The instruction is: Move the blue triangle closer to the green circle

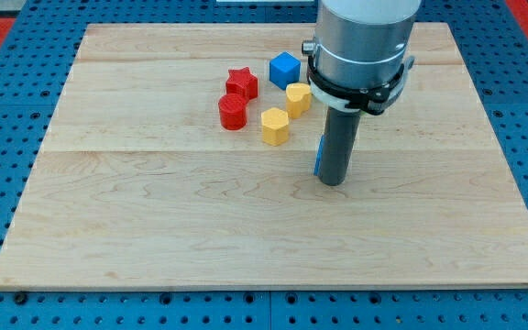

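Note:
My tip (334,181) rests on the wooden board right of centre. A blue block (319,154), only a thin sliver of it showing, sits against the left side of the rod; the rest is hidden behind the rod, so its shape cannot be made out. No green circle shows anywhere in the view; the arm's body covers part of the board at the view's top right.
A cluster lies up and left of my tip: a blue cube (284,69), a red star (241,83), a red cylinder (232,112), a yellow block (298,97) and a yellow hexagon (275,126). The board (154,229) lies on a blue pegboard.

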### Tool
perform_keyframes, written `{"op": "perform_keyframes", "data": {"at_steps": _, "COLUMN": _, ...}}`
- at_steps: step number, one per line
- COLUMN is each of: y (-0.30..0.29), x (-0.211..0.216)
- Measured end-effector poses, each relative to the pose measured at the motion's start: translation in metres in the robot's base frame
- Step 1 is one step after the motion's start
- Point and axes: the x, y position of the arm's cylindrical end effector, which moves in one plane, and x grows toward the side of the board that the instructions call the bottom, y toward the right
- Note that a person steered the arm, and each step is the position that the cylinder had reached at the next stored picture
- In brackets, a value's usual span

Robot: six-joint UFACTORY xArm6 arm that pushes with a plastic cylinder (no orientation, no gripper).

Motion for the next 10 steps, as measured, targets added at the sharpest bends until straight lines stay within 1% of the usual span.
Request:
{"op": "perform_keyframes", "data": {"at_steps": 2, "y": -0.019, "x": -0.005}}
{"op": "perform_keyframes", "data": {"at_steps": 3, "y": -0.019, "x": -0.019}}
{"op": "perform_keyframes", "data": {"at_steps": 4, "y": -0.015, "x": -0.028}}
{"op": "perform_keyframes", "data": {"at_steps": 6, "y": 0.018, "x": -0.028}}
{"op": "perform_keyframes", "data": {"at_steps": 9, "y": 0.021, "x": -0.052}}
{"op": "perform_keyframes", "data": {"at_steps": 10, "y": 0.026, "x": -0.053}}
